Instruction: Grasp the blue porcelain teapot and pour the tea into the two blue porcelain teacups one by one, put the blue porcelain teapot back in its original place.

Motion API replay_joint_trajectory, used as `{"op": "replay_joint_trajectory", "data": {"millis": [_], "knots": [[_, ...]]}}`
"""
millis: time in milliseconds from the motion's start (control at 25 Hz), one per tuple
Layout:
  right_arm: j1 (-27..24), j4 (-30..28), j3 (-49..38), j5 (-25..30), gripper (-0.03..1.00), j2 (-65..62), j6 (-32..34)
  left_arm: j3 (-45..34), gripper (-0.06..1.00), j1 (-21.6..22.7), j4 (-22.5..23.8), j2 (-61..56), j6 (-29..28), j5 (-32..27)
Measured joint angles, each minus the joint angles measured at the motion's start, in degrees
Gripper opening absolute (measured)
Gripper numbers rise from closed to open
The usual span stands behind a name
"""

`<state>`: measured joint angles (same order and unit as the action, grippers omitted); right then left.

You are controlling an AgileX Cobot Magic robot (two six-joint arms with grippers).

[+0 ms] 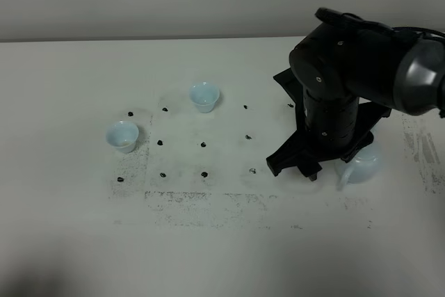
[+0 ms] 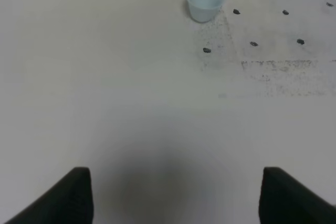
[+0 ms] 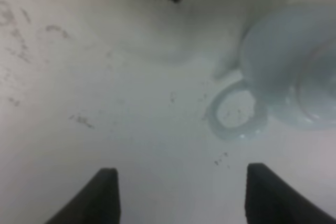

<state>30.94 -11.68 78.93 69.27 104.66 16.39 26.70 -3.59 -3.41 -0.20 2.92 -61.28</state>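
Teapot [image 1: 365,163]: at 4 o'clock on the table [image 1: 69,241], upright on its base, half hidden under the right arm [image 1: 348,67]. Handle [image 1: 345,176] pointing out of the belly toward 7 o'clock. Spout covered by the arm, so cannot tell its heading. Long axis readable from the handle end only, roughly 7-to-1.

Right gripper [image 1: 295,169]: jaws spread wide, nothing between, gripping nothing. Sits at 9 o'clock of the teapot, just beside it, no contact visible. In the right wrist view: handle loop ahead of the fingertips [image 3: 106,195], clear of both, nearer one finger than the other. Belly beyond the loop, blurred.

Left gripper [image 2: 177,203]: jaws wide apart too, bare table between, gripping nothing. Out of the overhead picture.

Far cup [image 1: 204,96]: at 11 o'clock from table centre, upright, mouth up.
Near cup [image 1: 122,135]: at 9 o'clock from centre, upright, mouth up, at 8 o'clock from the far cup. Well ahead of the left gripper in the left wrist view.

Both cups apart from each other and well apart from the teapot. Teapot at 4 o'clock from the far cup.

Black marks [image 1: 202,145]: dotted grid on the table between cups and teapot.
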Motion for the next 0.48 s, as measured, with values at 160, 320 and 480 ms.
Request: {"op": "replay_joint_trajectory", "data": {"millis": [160,320,480], "knots": [[0.0,3.9,-4.2,-9.1,0.54,-3.9,-1.4,0.0,0.67,0.0,0.0,0.0,0.0,0.0],[-0.3,10.1,-10.3,-19.1,0.54,-4.8,-4.7,0.0,0.67,0.0,0.0,0.0,0.0,0.0],[-1.6,11.1,-14.9,-27.3,0.54,-4.8,-5.1,0.0,0.67,0.0,0.0,0.0,0.0,0.0]]}}
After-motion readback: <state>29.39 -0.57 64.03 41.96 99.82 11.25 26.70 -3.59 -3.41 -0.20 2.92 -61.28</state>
